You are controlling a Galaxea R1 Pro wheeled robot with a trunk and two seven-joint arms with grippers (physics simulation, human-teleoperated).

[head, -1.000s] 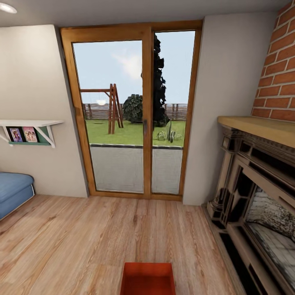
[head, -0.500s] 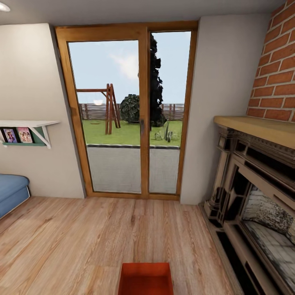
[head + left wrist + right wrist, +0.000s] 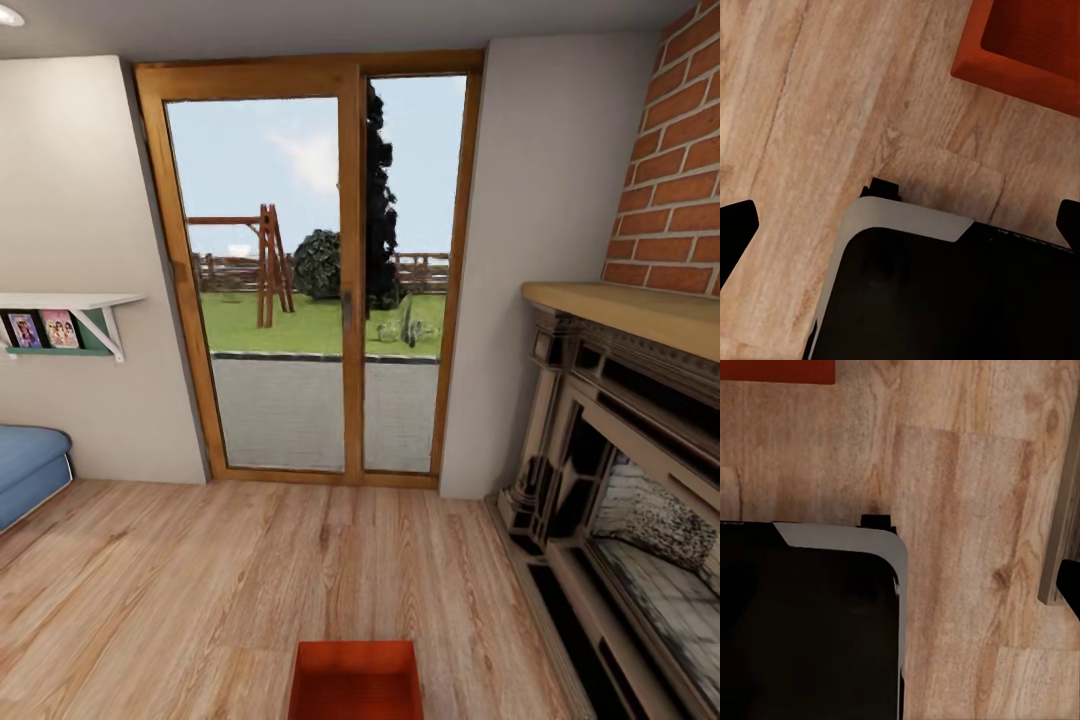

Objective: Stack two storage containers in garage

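Living room, approach to container.
Left gripper [image 3: 900, 225]: fingers wide apart, nothing held; right gripper spread cannot be told. Red-orange rectangular plastic bin [image 3: 356, 682] is seen at 6 o'clock on light wood-plank flooring [image 3: 180, 590]; judged light, stiff, thin-walled, best gripped at opposite rims.

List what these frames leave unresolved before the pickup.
- Storage container: head view, near end cut off by the bottom edge; left wrist view shows one corner.
- Second container: cannot tell where it is.
- Left gripper: dark fingertips at the left wrist view's edges, jaws apparently open.
- Photos on the wall shelf: too small to read.
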